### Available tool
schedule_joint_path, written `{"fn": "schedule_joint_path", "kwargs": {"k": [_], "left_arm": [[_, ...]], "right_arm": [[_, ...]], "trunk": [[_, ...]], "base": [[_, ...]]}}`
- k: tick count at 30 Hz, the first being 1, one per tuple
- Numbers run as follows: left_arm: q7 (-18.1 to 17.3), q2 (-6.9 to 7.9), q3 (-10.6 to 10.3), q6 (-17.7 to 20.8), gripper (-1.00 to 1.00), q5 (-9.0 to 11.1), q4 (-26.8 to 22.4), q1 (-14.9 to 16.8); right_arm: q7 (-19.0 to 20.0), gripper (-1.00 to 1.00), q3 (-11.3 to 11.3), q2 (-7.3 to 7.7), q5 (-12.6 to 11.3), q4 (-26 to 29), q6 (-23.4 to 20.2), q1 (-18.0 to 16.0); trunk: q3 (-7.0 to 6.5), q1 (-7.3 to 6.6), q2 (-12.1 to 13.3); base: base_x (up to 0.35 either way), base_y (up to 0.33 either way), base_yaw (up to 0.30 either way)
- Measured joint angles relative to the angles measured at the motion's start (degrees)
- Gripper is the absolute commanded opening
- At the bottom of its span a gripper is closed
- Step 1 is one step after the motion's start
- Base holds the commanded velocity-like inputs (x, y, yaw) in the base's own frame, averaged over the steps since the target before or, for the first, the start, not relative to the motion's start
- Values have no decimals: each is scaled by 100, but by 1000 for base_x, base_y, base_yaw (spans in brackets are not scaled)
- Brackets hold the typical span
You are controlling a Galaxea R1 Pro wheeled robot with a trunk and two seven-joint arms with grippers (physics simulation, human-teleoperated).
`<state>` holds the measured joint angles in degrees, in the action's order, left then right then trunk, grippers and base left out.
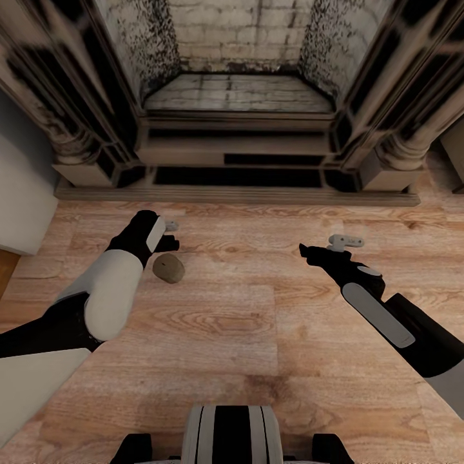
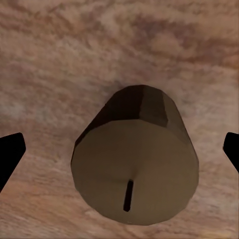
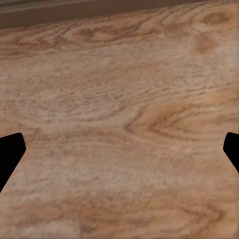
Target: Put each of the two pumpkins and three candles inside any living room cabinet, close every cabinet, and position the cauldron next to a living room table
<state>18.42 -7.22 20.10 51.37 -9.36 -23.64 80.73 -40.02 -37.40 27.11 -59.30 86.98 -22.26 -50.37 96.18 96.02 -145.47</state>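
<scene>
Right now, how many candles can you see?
1. A single candle stands upright on the wood floor before the fireplace, just beside the left gripper, whose fingers are spread wide around it in the wrist view. Others may be out of frame.

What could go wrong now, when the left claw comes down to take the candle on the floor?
1. The candle stands upright on the wooden floor; if one finger touches first, it may tip and roll away.
2. It sits roughly centred between the open fingers of the left claw, but if the claw shifts coming down, the grip may be uneven and slip.
</scene>
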Motion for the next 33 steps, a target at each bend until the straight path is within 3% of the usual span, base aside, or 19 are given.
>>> {"fn": "schedule_joint_path", "kwargs": {"k": [13,19,33], "left_arm": [[6,5,-1,0,100,8,7,0],[6,0,-1,0,100,9,7,0],[-17,-7,-1,0,100,25,34,1]], "right_arm": [[1,100,25,-6,9,9,4,0],[1,100,26,-9,9,12,5,0],[1,100,27,-9,10,12,5,0]], "trunk": [[1,0,0],[133,15,-8],[134,15,-8]], "base": [[0,0,0],[0,0,0],[0,0,0]]}}
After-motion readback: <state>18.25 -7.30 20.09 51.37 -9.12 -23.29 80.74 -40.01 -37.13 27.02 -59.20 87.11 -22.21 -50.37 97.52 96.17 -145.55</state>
